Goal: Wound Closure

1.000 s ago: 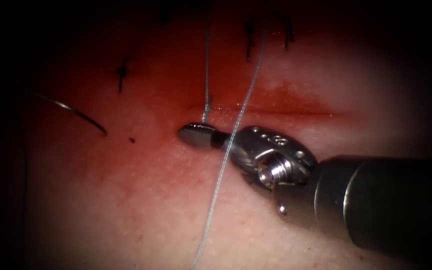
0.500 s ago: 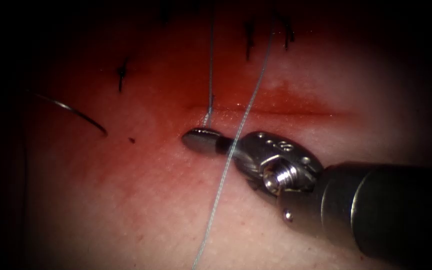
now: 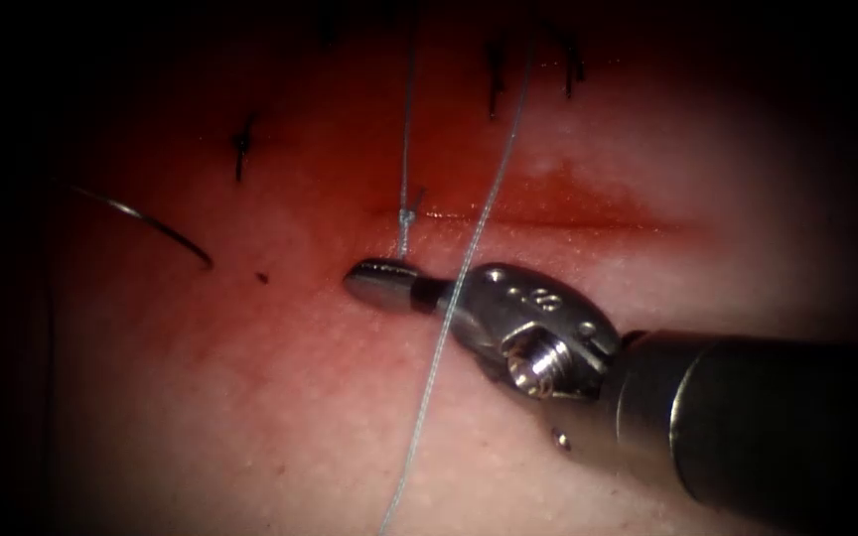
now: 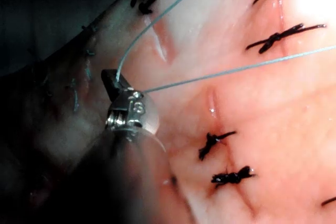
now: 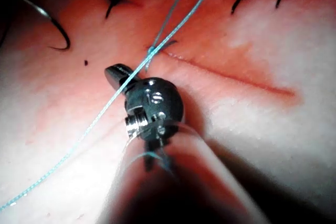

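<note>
Thread (image 3: 449, 308): thin, pale, limp, very light. It carries only tension, should slide on metal and fray if pinched hard. Best hold, I judge, is a flat clamp across the strand, clear of the knot (image 3: 406, 215). One strand rises from that knot at the left end of the cut (image 3: 548, 220); a second runs diagonally down the endoscope view and crosses over the right tool (image 3: 381, 281) just behind its jaws.

Needle (image 3: 151, 224): stiff, curved, slippery steel. It lies loose on the tissue (image 3: 280, 417) well left of the cut, held by neither tool, tip not buried as far as I can see.

Right jaws: closed, tip just below the knot. Short thread tail from the knot clamped; holds it, I judge. The long diagonal strand only drapes across it.

Left tool: can't tell its state.
</note>
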You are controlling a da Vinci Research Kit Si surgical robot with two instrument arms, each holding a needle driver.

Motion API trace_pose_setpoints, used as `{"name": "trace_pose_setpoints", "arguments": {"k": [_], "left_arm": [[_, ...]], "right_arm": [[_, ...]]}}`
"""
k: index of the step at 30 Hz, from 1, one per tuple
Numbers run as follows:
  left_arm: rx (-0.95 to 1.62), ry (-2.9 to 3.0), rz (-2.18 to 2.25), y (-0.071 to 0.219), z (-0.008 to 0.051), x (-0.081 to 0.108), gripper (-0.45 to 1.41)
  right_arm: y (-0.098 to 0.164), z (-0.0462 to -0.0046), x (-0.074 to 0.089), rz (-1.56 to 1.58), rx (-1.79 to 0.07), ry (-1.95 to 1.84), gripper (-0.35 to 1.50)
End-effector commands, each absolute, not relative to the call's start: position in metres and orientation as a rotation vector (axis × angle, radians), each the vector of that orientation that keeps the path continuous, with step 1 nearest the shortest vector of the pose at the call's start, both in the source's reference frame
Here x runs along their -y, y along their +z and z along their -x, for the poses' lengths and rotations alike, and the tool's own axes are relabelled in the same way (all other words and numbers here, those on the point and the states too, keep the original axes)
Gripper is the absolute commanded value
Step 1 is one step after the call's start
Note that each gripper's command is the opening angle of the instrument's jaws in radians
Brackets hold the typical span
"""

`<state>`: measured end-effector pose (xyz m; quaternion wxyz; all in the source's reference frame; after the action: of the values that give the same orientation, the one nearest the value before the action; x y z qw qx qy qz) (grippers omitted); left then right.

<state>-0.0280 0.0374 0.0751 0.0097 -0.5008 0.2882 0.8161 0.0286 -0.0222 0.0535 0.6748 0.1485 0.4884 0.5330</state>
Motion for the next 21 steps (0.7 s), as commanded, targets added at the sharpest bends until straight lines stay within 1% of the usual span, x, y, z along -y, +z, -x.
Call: {"name": "trace_pose_setpoints", "arguments": {"k": [1,2,3,5,6,11,13,15,21], "left_arm": [[-0.888,2.544,1.585,0.075,0.0282,-0.038,-0.45],[-0.865,2.538,1.609,0.074,0.0276,-0.037,-0.45],[-0.854,2.526,1.626,0.073,0.0272,-0.037,-0.45],[-0.837,2.508,1.649,0.071,0.0266,-0.037,-0.45],[-0.827,2.492,1.663,0.07,0.0262,-0.036,-0.45],[-0.788,2.42,1.708,0.066,0.0249,-0.036,-0.45],[-0.778,2.403,1.729,0.063,0.0247,-0.036,-0.45],[-0.771,2.394,1.735,0.062,0.0247,-0.035,-0.45],[-0.788,2.367,1.748,0.057,0.0256,-0.035,-0.45]], "right_arm": [[0.054,-0.0291,0.022,-0.328,-1.112,1.191,0.56],[0.054,-0.0289,0.021,-0.33,-1.126,1.195,0.78],[0.053,-0.0287,0.021,-0.333,-1.132,1.197,0.78],[0.053,-0.0283,0.021,-0.335,-1.14,1.195,0.64],[0.053,-0.028,0.02,-0.34,-1.142,1.196,0.64],[0.052,-0.0269,0.019,-0.348,-1.147,1.207,0.73],[0.052,-0.0263,0.018,-0.347,-1.146,1.217,0.79],[0.053,-0.026,0.017,-0.345,-1.143,1.224,0.79],[0.054,-0.0251,0.014,-0.336,-1.138,1.247,0.88]]}}
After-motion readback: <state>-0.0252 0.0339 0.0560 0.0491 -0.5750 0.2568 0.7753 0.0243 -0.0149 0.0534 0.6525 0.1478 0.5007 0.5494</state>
